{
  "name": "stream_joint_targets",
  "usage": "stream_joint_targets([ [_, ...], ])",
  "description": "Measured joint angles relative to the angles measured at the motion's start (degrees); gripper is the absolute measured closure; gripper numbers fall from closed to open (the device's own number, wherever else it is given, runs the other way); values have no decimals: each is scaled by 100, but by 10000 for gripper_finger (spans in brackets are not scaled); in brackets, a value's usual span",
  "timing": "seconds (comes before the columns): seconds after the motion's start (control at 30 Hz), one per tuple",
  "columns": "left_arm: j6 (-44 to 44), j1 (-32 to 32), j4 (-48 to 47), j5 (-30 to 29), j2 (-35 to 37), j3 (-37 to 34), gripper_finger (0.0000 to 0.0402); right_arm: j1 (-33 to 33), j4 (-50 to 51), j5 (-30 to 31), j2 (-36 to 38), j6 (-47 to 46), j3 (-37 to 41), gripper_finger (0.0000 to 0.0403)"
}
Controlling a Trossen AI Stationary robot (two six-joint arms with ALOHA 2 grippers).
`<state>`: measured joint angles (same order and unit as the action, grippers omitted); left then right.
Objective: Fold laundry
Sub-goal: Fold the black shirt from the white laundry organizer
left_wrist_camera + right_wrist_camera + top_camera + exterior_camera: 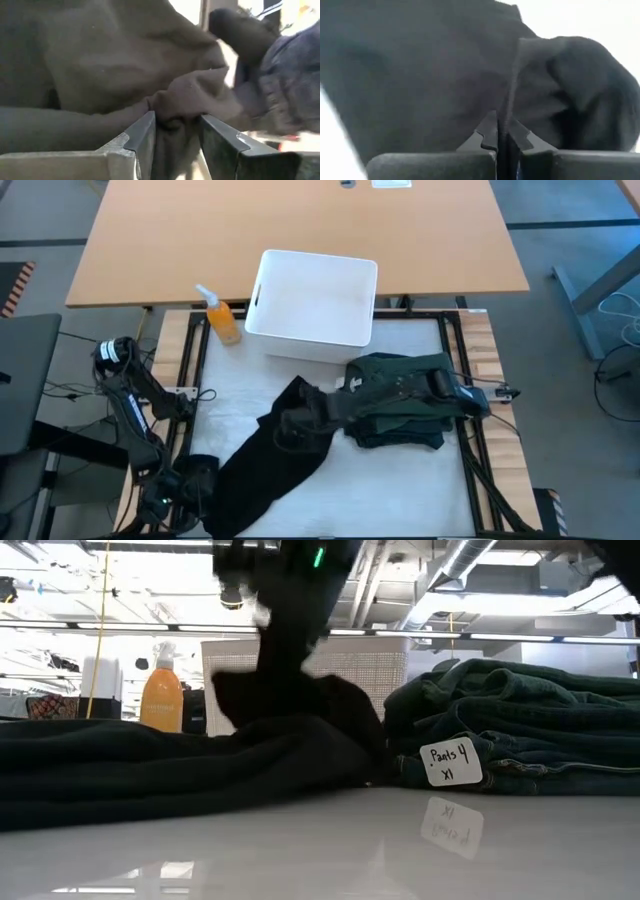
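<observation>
You're spreading the black garment (270, 465) mid-table: right gripper (292, 423) pinches it shut, left gripper (177, 145) part-open around a fold; next, pull it flat

The high view looks straight down on the whole table (400, 490) and both arms. The low view sits at table height, facing level across it toward the bin (380, 670) and room. Each wrist view looks out past its own fingers, pressed close against black cloth (100, 65), which all four views share.
</observation>
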<state>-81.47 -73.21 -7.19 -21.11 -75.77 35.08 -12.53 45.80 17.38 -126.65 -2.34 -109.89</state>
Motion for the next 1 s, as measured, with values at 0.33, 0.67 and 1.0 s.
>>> stream_joint_targets([
  [0.33, 2005, 57, 480, -2176, 536, 156, 269, -1888, -631, 193, 212, -659, 75, 375],
  [0.67, 7091, 1708, 3604, -1712, -252, 156, 269, -2536, -2021, 525, 170, -1423, 645, 378],
  [1.0, 6796, 3076, 5148, -384, -2393, 771, 269, -2517, -2536, 537, 179, -2482, 1327, 368],
])
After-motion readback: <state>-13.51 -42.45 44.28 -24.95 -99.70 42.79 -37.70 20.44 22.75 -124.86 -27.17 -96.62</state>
